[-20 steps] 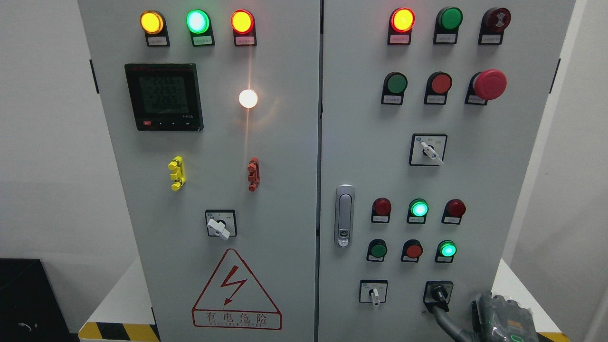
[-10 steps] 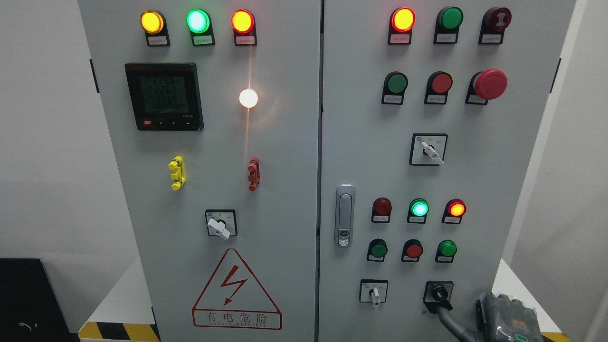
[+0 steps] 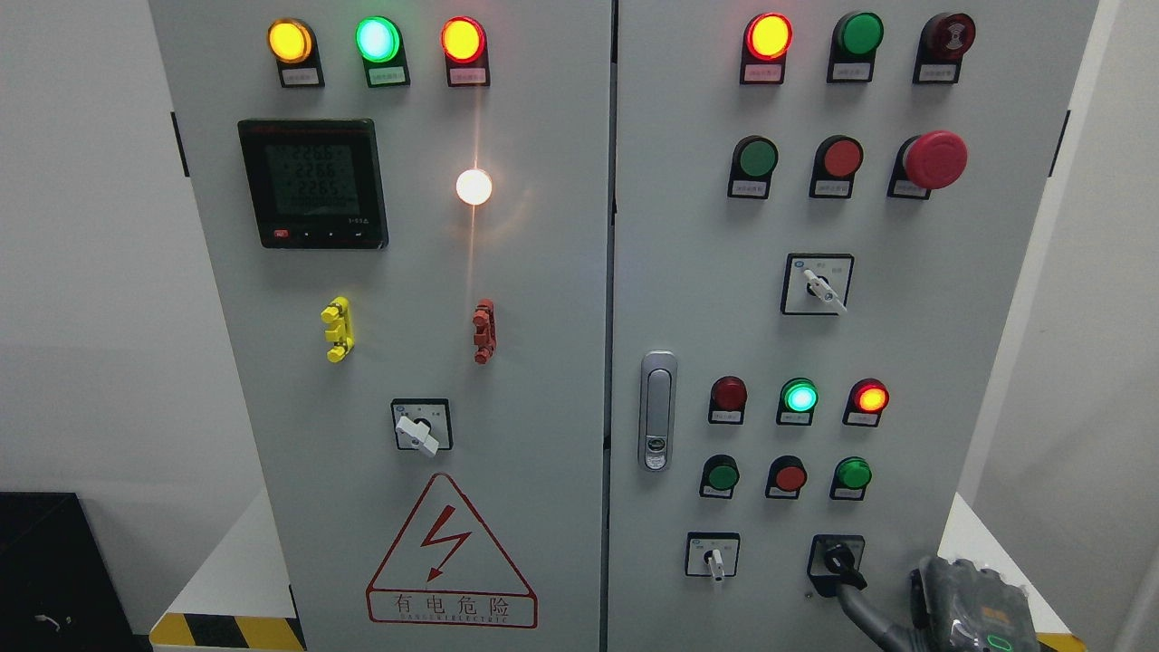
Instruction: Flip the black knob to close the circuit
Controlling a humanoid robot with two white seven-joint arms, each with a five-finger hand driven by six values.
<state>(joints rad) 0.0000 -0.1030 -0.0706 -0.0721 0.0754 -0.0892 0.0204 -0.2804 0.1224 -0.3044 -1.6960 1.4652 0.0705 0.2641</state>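
Right hand (image 3: 964, 607) is sitting at lower right, one finger (image 3: 858, 602) touching the black knob (image 3: 840, 560). Its grasp cannot be made out. The knob is pointing up-left.

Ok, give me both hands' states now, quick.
Left hand: not in view.
Right hand: a finger reaches the black knob; grip cannot be told.

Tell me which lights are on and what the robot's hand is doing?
Top row lamps: four lit, green one dark.
White lamp: lit.
Lower green lamp: lit.
Lower red lamp: lit.
Meter: showing numbers.
Black knob: a finger touches it.
Right hand: partly visible, grip unclear.
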